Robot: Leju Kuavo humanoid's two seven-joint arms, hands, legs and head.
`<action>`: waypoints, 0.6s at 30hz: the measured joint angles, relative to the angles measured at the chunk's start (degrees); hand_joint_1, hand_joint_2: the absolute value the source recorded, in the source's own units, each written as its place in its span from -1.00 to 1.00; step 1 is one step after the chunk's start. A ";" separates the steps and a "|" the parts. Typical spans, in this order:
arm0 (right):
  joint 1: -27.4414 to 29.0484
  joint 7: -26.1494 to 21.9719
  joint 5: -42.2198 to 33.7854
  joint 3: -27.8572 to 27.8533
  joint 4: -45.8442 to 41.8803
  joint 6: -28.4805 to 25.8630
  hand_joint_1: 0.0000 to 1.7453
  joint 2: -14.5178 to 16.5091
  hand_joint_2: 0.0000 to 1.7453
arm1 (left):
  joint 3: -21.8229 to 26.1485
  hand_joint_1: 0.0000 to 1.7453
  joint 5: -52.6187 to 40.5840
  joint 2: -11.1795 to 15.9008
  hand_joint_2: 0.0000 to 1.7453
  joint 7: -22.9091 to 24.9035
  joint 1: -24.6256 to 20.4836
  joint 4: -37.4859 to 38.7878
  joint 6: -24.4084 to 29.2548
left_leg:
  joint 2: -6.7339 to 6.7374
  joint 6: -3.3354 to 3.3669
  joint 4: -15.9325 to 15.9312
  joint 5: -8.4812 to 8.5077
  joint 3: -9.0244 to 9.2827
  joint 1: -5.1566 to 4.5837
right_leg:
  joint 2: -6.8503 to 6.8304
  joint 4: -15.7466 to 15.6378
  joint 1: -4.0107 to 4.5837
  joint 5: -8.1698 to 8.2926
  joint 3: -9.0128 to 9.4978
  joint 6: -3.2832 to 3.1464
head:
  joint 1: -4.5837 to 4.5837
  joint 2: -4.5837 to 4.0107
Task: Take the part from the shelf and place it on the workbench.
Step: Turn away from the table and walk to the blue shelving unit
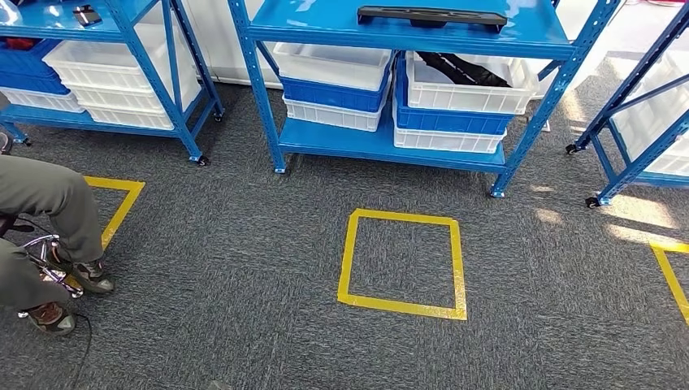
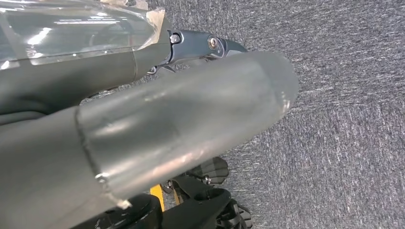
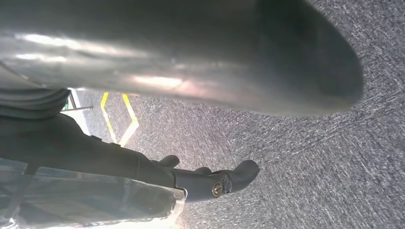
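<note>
A blue shelf [image 1: 390, 142] stands at the middle of the grey carpet [image 1: 244, 309], with a long black part [image 1: 431, 16] lying on its top level, toward the right end. On its lower level sit stacked white and blue bins [image 1: 333, 85] at the left and another stack [image 1: 459, 106] at the right, whose top bin holds dark parts. A yellow tape square [image 1: 402, 262] marks the carpet in front of the shelf. A second blue shelf [image 1: 106, 73] with bins stands to the left, a third [image 1: 642, 122] at the right edge. A seated person's legs [image 1: 45, 236] show at the left edge.
</note>
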 joint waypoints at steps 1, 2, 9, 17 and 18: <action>0.02 0.01 0.01 -0.01 0.00 0.00 -1.00 0.05 -1.00 | 0.00 -1.00 0.00 0.06 -1.00 -0.02 -0.02 0.00 -0.02 | 0.00 0.08 0.09 -0.11 -0.03 -0.05 | 0.00 -0.04 -0.12 0.02 0.02 0.03 | 0.01 0.00; 0.03 0.01 0.03 -0.01 0.00 -0.01 -1.00 0.13 -1.00 | 0.00 -1.00 0.00 0.11 -1.00 -0.05 -0.05 0.00 -0.03 | 0.00 0.25 0.05 -0.13 -0.03 -0.15 | -0.01 -0.13 -0.16 0.10 0.10 0.11 | -0.01 0.00; -0.01 0.05 0.44 -0.01 0.00 0.01 -1.00 0.21 -1.00 | 0.02 -1.00 0.07 0.19 -1.00 -0.16 -0.16 -0.04 -0.03 | 0.01 1.44 -2.40 -0.17 1.88 0.14 | -0.08 9.10 -0.06 -2.37 -4.27 0.57 | 0.40 0.00; 0.58 0.12 0.56 -0.03 0.11 0.08 -1.00 -0.09 -1.00 | 0.04 -1.00 0.08 0.13 -1.00 -0.22 0.32 -0.04 -0.02 | 0.31 -1.68 -1.82 -3.36 5.01 1.05 | -0.20 2.36 -1.28 1.27 -3.02 3.86 | 0.83 0.00; 0.58 0.09 0.56 -0.03 0.15 0.11 -1.00 0.00 -1.00 | 0.03 -1.00 0.08 0.16 -1.00 -0.26 0.24 -0.05 -0.01 | 0.40 -2.09 -1.68 -3.80 5.18 0.98 | -0.14 1.94 -1.12 0.51 -2.79 2.90 | 0.76 0.00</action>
